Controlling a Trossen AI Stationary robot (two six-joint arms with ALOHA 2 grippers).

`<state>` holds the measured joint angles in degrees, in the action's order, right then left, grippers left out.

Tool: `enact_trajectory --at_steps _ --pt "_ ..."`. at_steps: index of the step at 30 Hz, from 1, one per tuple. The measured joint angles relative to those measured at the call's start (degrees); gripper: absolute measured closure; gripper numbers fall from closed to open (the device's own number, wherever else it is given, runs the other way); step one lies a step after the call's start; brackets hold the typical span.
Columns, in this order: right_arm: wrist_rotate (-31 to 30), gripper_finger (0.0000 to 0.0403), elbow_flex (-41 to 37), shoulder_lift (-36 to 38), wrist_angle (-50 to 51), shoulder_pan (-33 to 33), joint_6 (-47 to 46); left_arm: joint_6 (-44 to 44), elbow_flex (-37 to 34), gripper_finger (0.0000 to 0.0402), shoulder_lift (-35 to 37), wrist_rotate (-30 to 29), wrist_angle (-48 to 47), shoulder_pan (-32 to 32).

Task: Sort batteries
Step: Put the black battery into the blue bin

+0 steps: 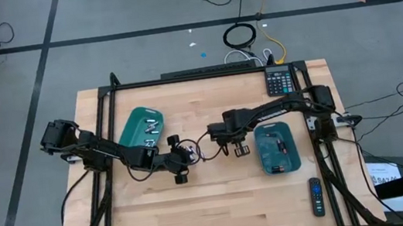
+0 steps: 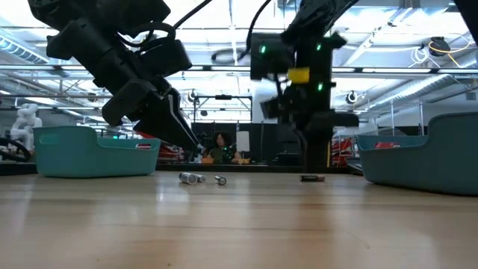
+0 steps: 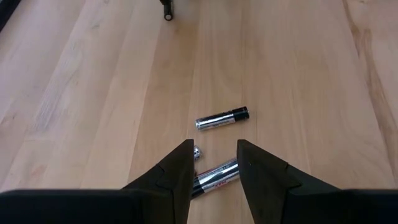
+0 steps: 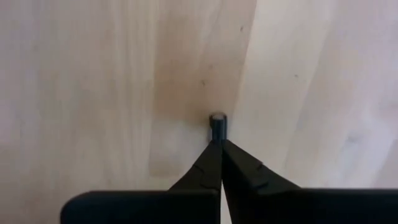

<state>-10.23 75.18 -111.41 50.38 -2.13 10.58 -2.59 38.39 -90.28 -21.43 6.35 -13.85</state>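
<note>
two teal trays [image 1: 140,119] [image 1: 290,165], one calculator [image 1: 279,82], one remote [image 1: 316,195] (loose batteries [image 3: 222,119] uncountable)

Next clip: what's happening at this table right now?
Two robot arms are sorting batteries into teal trays. The left hand is open over a silvery battery on the wooden table, with another silvery battery lying just beyond. The right hand is shut, its tips beside a dark battery. The left tray and right tray already hold some batteries.
</note>
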Motion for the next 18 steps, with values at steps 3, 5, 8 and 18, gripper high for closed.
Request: enact_trajectory --at_steps 3,5,8,18 --pt "0.0 0.0402 0.0 2.8 0.8 0.8 -1.4 0.0 0.0 0.0269 0.0 0.0 0.0 0.0" --pt "-0.1 0.0402 0.0 4.2 0.7 1.2 -2.7 0.0 0.0 0.0269 0.0 0.0 0.2 0.0" --pt "0.0 0.0402 0.0 5.4 0.2 1.5 -6.8 -0.1 0.0 0.0269 0.0 0.0 0.2 0.0" --pt "0.1 0.0325 0.0 1.9 -0.7 1.4 -7.9 -0.2 0.0 0.0269 0.0 0.0 0.2 -0.1"
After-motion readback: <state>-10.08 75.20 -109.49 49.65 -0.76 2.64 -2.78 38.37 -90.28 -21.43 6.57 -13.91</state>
